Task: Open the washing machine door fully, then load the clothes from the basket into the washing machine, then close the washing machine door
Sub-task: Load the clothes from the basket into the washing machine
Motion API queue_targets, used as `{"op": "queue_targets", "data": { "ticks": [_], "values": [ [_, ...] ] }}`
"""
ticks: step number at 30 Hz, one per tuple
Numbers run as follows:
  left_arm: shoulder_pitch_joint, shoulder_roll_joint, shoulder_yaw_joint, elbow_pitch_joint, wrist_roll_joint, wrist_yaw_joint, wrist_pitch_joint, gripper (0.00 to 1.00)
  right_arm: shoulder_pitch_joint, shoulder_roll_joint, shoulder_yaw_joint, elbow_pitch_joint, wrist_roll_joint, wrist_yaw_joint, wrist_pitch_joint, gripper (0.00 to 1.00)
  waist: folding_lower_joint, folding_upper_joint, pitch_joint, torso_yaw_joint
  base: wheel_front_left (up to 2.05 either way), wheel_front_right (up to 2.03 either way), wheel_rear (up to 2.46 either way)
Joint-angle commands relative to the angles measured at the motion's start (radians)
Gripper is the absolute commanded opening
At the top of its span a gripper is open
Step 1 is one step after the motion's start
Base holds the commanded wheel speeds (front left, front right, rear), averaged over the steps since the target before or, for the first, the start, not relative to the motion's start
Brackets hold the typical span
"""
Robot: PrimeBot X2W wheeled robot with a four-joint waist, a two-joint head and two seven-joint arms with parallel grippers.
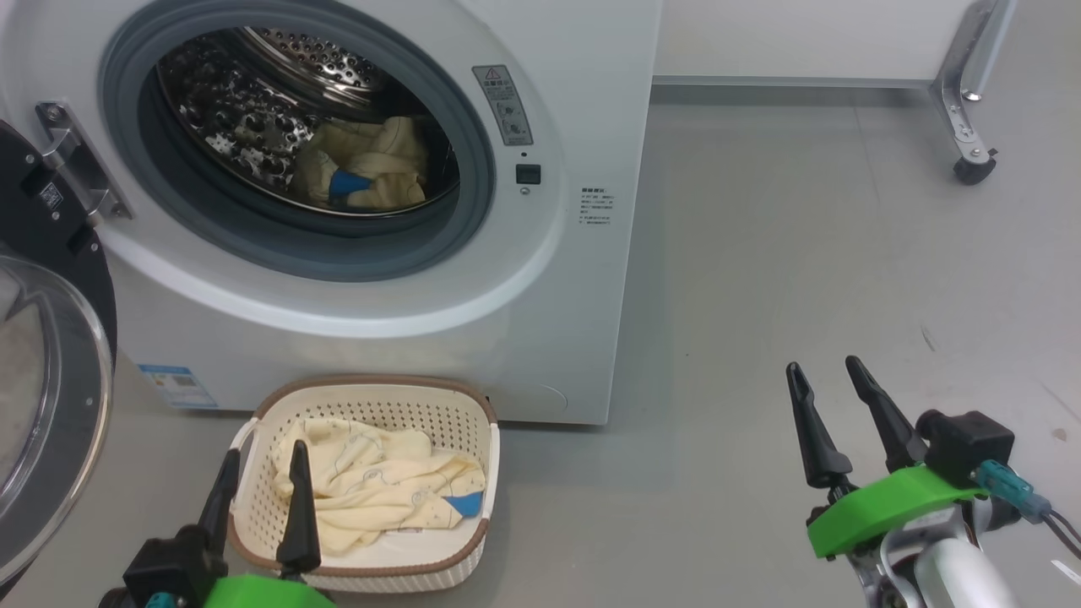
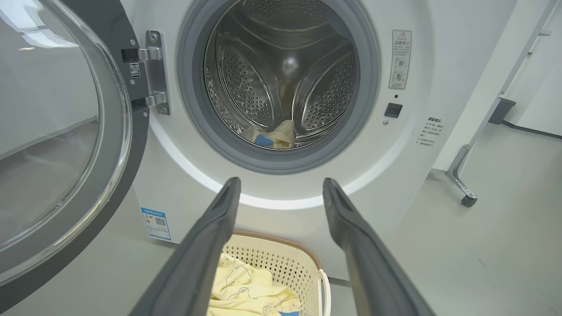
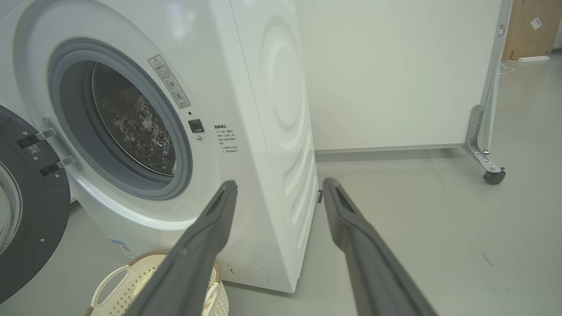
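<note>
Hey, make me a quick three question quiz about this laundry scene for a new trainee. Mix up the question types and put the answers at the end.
1. True or false: the washing machine door is swung open.
2. Multiple choice: between the basket and the drum, where are the clothes? A, in the basket alone. B, in the drum alone. C, some in each.
3. Short answer: what is the left gripper holding?

Key
1. True. It hangs from its hinge, clear of the opening.
2. C. One pale yellow piece lies in the drum and the rest are in the basket.
3. Nothing. Its fingers are spread and empty.
</note>
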Motion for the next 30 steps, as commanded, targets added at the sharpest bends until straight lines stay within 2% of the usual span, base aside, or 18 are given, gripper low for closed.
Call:
{"op": "queue_targets", "data": {
  "ticks": [1, 30],
  "values": [
    [-0.028, 0.008, 0.038, -0.027, 0.008, -0.004, -0.01, 1.0, -0.031, -0.004, 0.015, -0.03, 0.001, 0.003, -0.01, 1.0, 0.0001, 0.0, 0.001, 0.0, 0.0, 0.0, 0.0],
    [-0.066, 0.022, -0.004, 0.004, -0.004, -0.007, -0.01, 1.0, -0.046, -0.002, 0.001, -0.043, -0.011, 0.003, -0.01, 1.0, 0.0001, 0.0, 0.062, -0.002, 0.0, 0.0, 0.0]
  ]
}}
